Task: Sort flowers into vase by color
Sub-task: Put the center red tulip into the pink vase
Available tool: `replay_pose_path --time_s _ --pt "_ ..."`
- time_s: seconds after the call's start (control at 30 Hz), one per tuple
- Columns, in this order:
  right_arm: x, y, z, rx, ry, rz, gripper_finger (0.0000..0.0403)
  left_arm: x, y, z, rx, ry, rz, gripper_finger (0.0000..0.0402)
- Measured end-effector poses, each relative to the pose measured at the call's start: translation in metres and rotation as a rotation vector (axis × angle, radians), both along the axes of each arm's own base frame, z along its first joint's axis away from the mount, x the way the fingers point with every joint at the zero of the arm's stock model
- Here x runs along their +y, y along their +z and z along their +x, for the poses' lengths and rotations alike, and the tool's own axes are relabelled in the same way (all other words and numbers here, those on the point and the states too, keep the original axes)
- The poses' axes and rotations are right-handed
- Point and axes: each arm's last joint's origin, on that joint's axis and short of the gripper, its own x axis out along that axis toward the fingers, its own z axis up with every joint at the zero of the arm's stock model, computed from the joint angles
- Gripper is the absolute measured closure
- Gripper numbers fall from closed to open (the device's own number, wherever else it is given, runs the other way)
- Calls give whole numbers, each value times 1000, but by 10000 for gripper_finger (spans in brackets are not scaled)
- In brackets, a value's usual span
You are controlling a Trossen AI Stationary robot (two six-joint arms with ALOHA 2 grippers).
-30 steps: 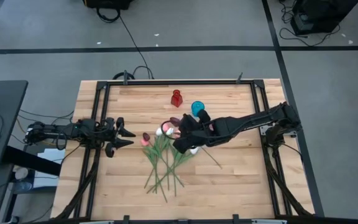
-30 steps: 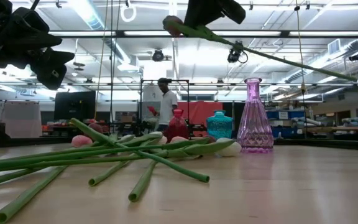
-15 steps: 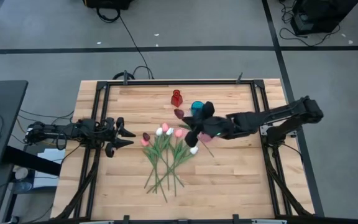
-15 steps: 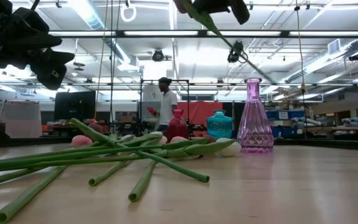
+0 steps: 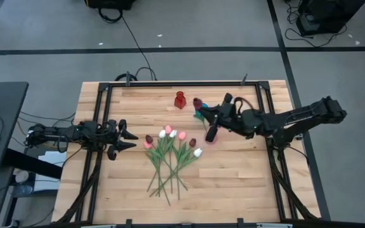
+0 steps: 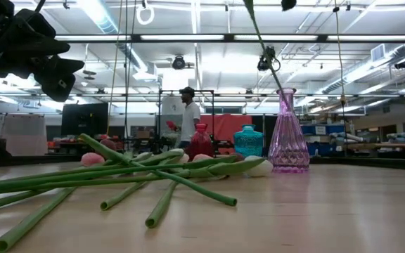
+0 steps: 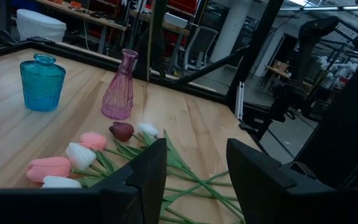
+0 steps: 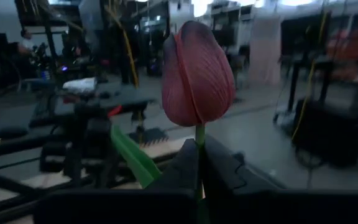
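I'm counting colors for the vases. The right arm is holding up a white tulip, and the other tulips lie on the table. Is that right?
Not quite: the tulip held up in the right gripper is dark maroon, not white, as the right wrist view shows. The rest holds: the other tulips lie in a bunch on the table.

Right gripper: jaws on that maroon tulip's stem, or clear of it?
Touching. In the right wrist view the right gripper has its jaws closed on the stem just below the maroon tulip, which stands upright out of them with no gap.
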Motion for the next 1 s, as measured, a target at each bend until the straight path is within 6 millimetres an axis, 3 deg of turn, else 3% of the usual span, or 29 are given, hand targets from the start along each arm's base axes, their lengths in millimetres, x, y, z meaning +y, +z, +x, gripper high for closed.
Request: replay_pose_path --time_s 0.23,0.5,1.0 --pt "-6 23 -21 -38 -121 -122 385 0 0 0 -1 8 0 229" --pt "-7 32 -27 -69 -132 -172 385 0 0 0 -2 8 0 229" --pt "-6 10 -12 37 -185 -106 385 0 0 0 4 9 1 229"
